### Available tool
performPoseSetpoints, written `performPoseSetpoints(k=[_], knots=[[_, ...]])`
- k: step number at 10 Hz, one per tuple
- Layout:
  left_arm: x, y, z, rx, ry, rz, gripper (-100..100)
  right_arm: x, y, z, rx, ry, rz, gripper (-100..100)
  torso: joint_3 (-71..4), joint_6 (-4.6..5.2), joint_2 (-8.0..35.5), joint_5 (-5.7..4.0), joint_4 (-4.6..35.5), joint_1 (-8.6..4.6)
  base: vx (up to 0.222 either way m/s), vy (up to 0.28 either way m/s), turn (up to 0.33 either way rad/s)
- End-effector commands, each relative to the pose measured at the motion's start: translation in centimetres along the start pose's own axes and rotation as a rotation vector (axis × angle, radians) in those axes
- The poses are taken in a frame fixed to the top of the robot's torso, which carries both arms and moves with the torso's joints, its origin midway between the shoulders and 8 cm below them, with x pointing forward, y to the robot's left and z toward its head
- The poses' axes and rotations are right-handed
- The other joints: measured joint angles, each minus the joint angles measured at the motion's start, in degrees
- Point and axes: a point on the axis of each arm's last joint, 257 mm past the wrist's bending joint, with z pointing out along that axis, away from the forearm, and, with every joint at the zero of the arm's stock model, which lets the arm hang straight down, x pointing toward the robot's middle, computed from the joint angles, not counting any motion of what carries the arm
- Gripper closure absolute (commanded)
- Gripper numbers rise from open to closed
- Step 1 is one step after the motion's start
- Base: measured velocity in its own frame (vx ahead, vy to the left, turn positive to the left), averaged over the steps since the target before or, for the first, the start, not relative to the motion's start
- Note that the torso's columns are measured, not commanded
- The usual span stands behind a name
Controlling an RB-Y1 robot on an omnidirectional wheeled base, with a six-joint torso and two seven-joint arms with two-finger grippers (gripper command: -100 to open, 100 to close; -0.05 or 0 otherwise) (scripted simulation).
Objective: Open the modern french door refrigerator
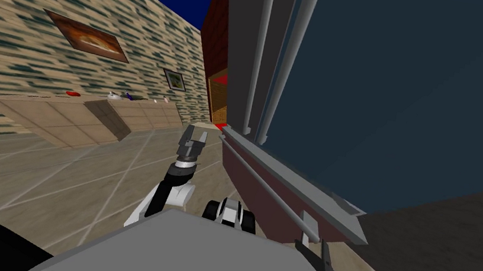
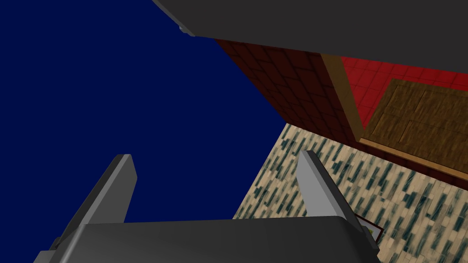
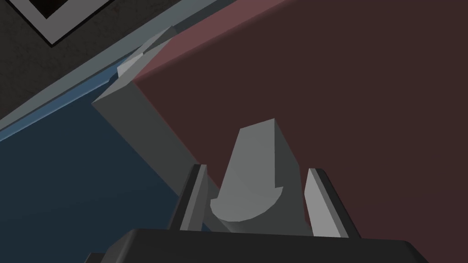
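The refrigerator [image 1: 420, 91] towers on the right as a big dark blue front with two long grey door handles [image 1: 291, 54] side by side. Below the blue front runs a maroon panel [image 1: 262, 188] with a grey handle bar [image 1: 268, 185] along it. My right gripper [image 1: 328, 269] sits at the near end of that bar. In the right wrist view its fingers [image 3: 320, 205] press the sides of the bar's rounded grey end [image 3: 253, 182], beside a grey bracket [image 3: 137, 114]. My left gripper [image 1: 193, 135] hangs over the floor left of the refrigerator, open [image 2: 215, 182] and holding nothing.
A tiled floor [image 1: 78, 178] stretches to the left. A low counter [image 1: 88, 114] with small items runs along the patterned left wall. A wooden door [image 1: 217, 100] stands at the far end. A dark grey surface [image 1: 456, 252] lies right of the refrigerator.
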Motion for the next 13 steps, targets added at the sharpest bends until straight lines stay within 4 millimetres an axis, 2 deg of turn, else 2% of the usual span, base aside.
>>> performPoseSetpoints(k=[1, 4, 5, 13], knots=[[0.0, 0.0, 0.0, 0.000, 0.000, 0.000, 0, -0.2, 0.2, -0.3, -0.006, -0.002, 0.003, 100, -0.1, 0.08, -0.1, 0.12, 0.0, -0.08, -0.104, 0.064, -0.008], [0.0, 0.0, 0.0, 0.000, 0.000, 0.000, 0, -0.7, 0.5, -0.9, -0.014, -0.009, 0.009, 100, 0.0, 0.03, 0.1, 0.15, 0.0, 0.21, -0.149, 0.136, -0.030], [0.0, 0.0, 0.0, 0.000, 0.000, 0.000, 0, -0.4, 0.0, -0.5, -0.001, -0.007, 0.004, 100, 0.0, -0.02, 0.1, 0.14, 0.0, 0.35, -0.092, 0.075, 0.001], [0.0, 0.0, 0.0, 0.000, 0.000, 0.000, 0, -1.0, 0.4, -1.6, -0.016, -0.018, 0.010, 100, -0.2, 0.04, 0.0, 0.26, 0.0, 0.33, -0.128, 0.102, -0.010]])
